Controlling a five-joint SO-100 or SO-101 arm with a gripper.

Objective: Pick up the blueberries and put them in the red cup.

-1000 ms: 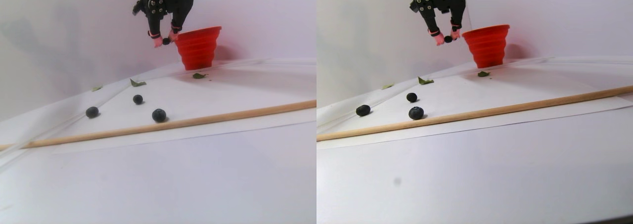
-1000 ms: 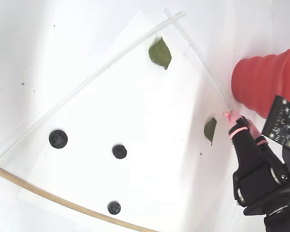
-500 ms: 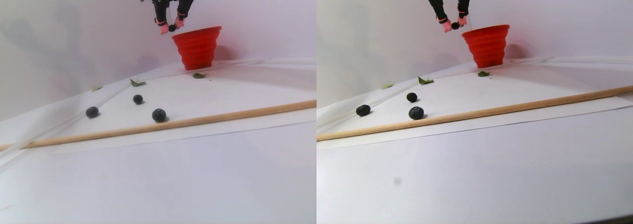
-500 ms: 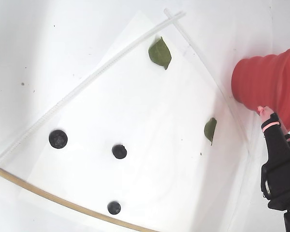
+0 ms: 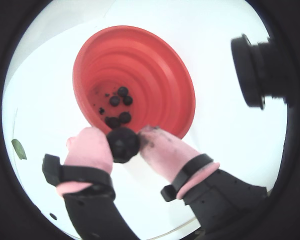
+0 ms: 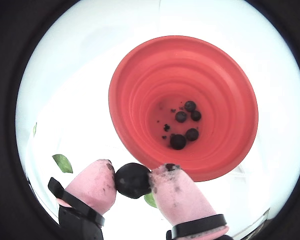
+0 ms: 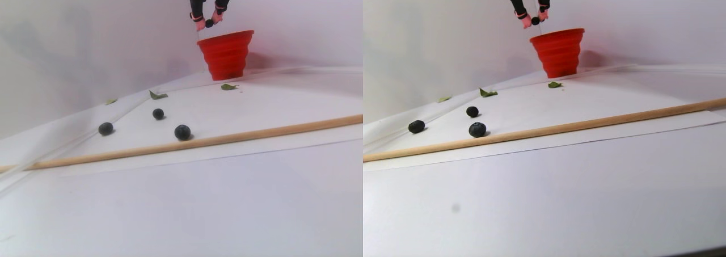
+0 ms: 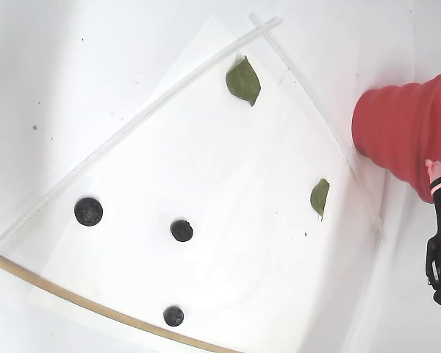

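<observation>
My gripper (image 5: 123, 143), with pink-covered fingers (image 6: 92, 187), is shut on one dark blueberry (image 6: 133, 180), also seen in a wrist view (image 5: 123, 145). It holds the berry in the air just over the near rim of the red ribbed cup (image 6: 215, 75). Several blueberries (image 6: 181, 116) lie on the cup's bottom. The stereo pair view shows the gripper (image 7: 209, 22) above the cup (image 7: 226, 55) at the back of the table. Three loose blueberries lie on the white sheet (image 8: 88, 211), (image 8: 181, 230), (image 8: 173, 316), far from the cup (image 8: 397, 125).
A long wooden stick (image 7: 227, 139) lies across the table in front of the loose berries. Green leaves (image 8: 243, 79), (image 8: 320, 197) lie on the sheet, one near the cup's base. A black camera housing (image 5: 255, 70) juts in at the right of a wrist view.
</observation>
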